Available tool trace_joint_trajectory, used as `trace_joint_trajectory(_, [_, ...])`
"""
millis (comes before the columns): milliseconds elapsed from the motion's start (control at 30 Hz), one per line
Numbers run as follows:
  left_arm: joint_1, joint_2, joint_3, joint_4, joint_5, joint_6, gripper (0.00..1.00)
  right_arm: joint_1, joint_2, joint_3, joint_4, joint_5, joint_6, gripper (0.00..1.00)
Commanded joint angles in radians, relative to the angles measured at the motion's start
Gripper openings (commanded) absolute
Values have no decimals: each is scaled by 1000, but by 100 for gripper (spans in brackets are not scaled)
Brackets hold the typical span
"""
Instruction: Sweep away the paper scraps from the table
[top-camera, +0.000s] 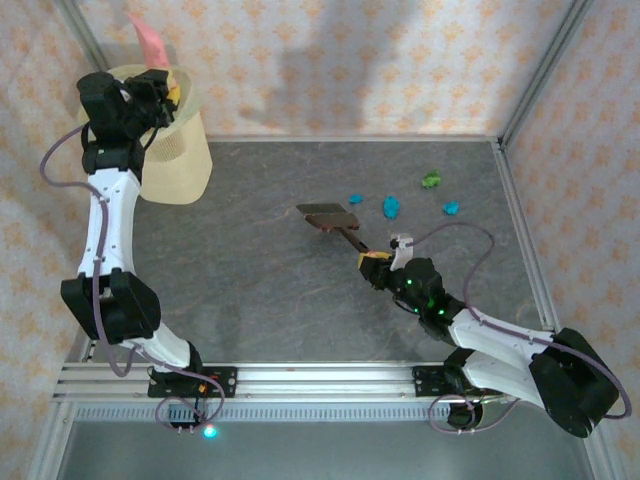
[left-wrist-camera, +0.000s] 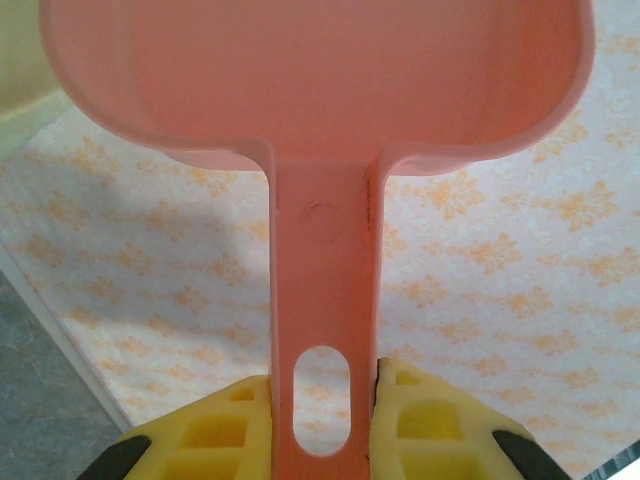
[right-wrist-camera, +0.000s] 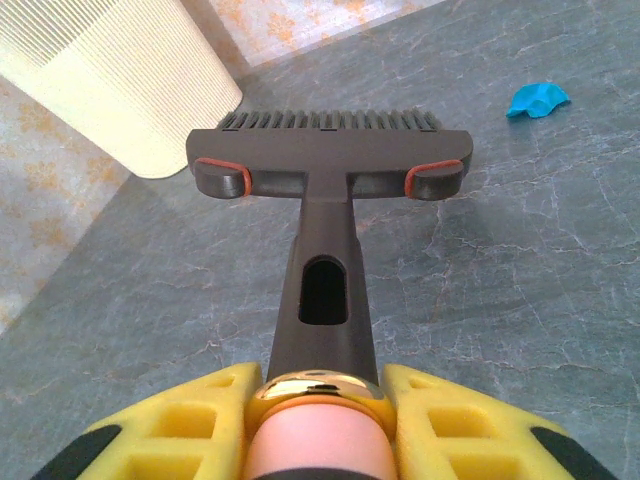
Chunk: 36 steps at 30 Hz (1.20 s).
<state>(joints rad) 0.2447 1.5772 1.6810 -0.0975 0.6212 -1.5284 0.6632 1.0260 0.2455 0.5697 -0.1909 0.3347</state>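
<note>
Top external: left claw (top-camera: 165, 88) clamps the pink dustpan (top-camera: 150, 45), right claw (top-camera: 376, 259) grips the brush (top-camera: 325, 215) near the paper scraps (top-camera: 391, 206).

Teal-blue and green paper scraps (top-camera: 391, 206) dot a dark grey, stone-veined tabletop (top-camera: 250, 270). The dustpan (left-wrist-camera: 320, 100) is pink, the brush (right-wrist-camera: 330, 165) charcoal with red-orange trim, the fingers (right-wrist-camera: 180, 430) yellow, the bin (top-camera: 180, 160) ribbed cream, the wallpaper (top-camera: 350, 60) pale with orange motifs.
</note>
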Motion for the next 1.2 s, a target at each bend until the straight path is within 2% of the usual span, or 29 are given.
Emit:
trace_joint_trajectory(0, [-31,-89,-20,64,-20,1,0,7,-3,40,62,16,-19,0])
trace_joint_trajectory(100, [-93,-138,28,-61,-61,102,0,7,-4,40,60,21,-19,0])
trace_joint_trajectory(267, [-218,-228,-15,-83,-133,174,0,8,-9,38,59,27,-19,0])
trace_joint_trajectory(400, [-350,-277,-27,-168,-209,277,0,7,-40,32,46,54,-22,0])
trace_joint_trajectory(567, [-570,-337,-111,-232,-321,444,0,7,-138,-11,40,155,-24,0])
trace_joint_trajectory(633, [-656,-368,-163,-231,-344,551,0,8,-181,-27,27,212,-25,0])
trace_joint_trajectory(700, [-775,-411,-242,-248,-442,652,0,7,-228,-40,-2,285,-22,0])
trace_joint_trajectory(767, [-862,-442,-340,-232,-492,735,0,7,-280,-61,-15,349,-17,0])
trace_joint_trajectory(867, [-916,-459,-453,-262,-487,804,0,7,-335,-92,-9,422,-6,0])
trace_joint_trajectory(967, [-958,-518,-623,-223,-495,827,0,7,-363,-106,-28,492,6,0])
trace_joint_trajectory(1033, [-979,-587,-738,-192,-531,827,0,5,-377,-109,-55,552,34,0])
trace_joint_trajectory(1167, [-989,-662,-890,-230,-599,841,0,-6,-395,-125,-60,578,56,0])
